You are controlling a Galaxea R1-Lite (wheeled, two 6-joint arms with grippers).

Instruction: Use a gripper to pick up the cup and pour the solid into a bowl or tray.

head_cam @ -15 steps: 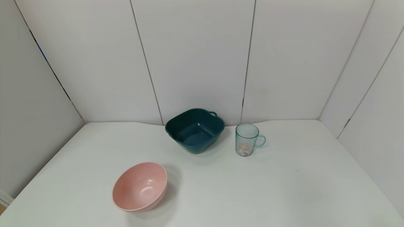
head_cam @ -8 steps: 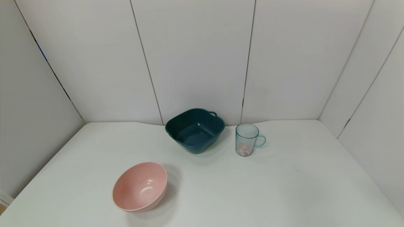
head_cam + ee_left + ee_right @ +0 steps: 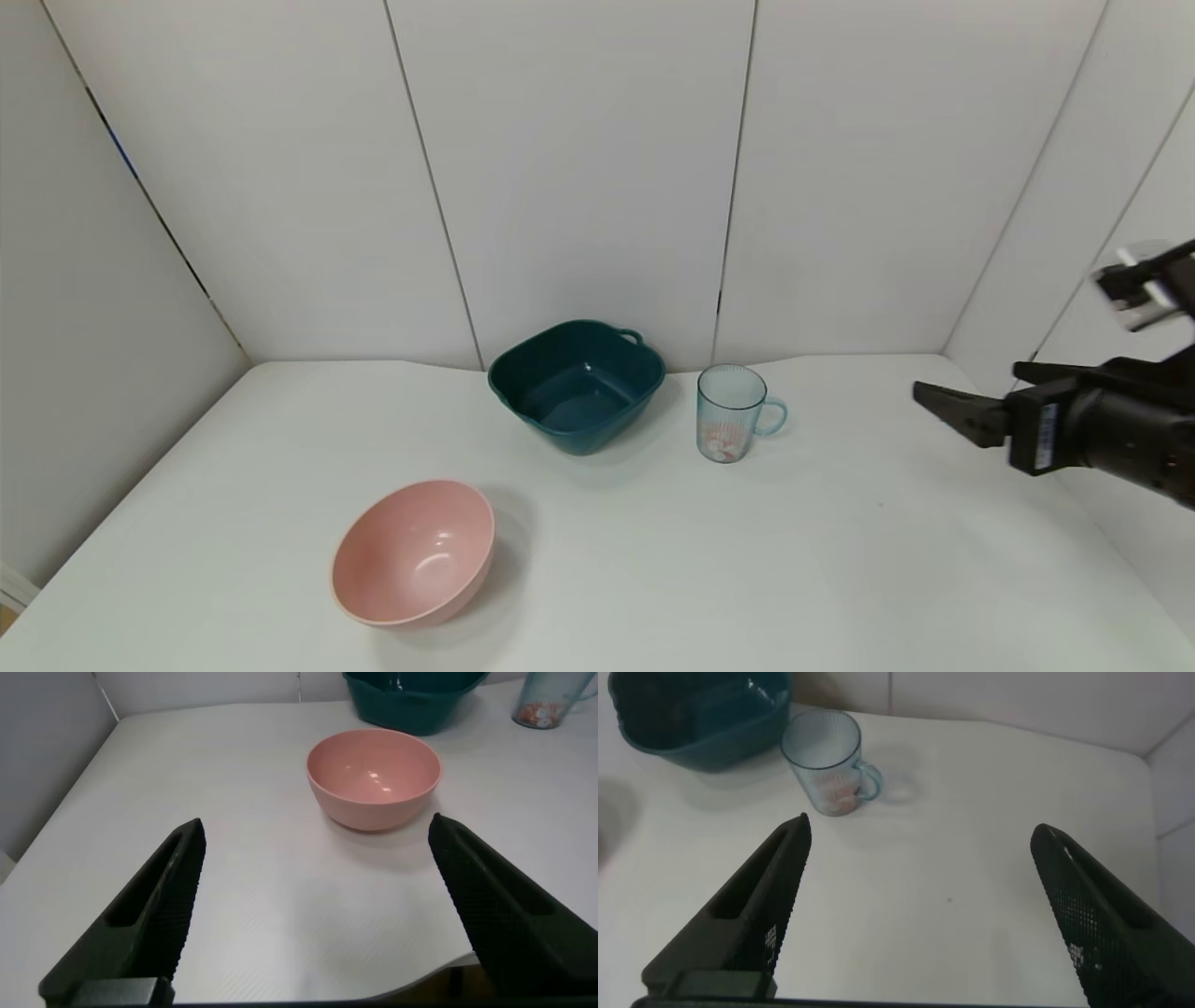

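Observation:
The light-blue ribbed cup (image 3: 730, 413) stands upright on the white table, handle to the right, with white and orange-pink solid (image 3: 721, 446) at its bottom. The dark teal squarish bowl (image 3: 576, 385) sits just left of it, empty. My right gripper (image 3: 971, 392) is open and empty, in the air at the right edge, well right of the cup. Its wrist view shows the gripper's wide gap (image 3: 920, 831) with the cup (image 3: 827, 761) and teal bowl (image 3: 701, 728) beyond. My left gripper (image 3: 316, 826) is open and empty over the table's near left edge.
A round pink bowl (image 3: 414, 551) sits empty at the front left, also in the left wrist view (image 3: 374, 775). White wall panels close in the table (image 3: 840, 560) at the back and both sides.
My right gripper and arm have come into the head view from the right edge. The cup and both bowls have not moved.

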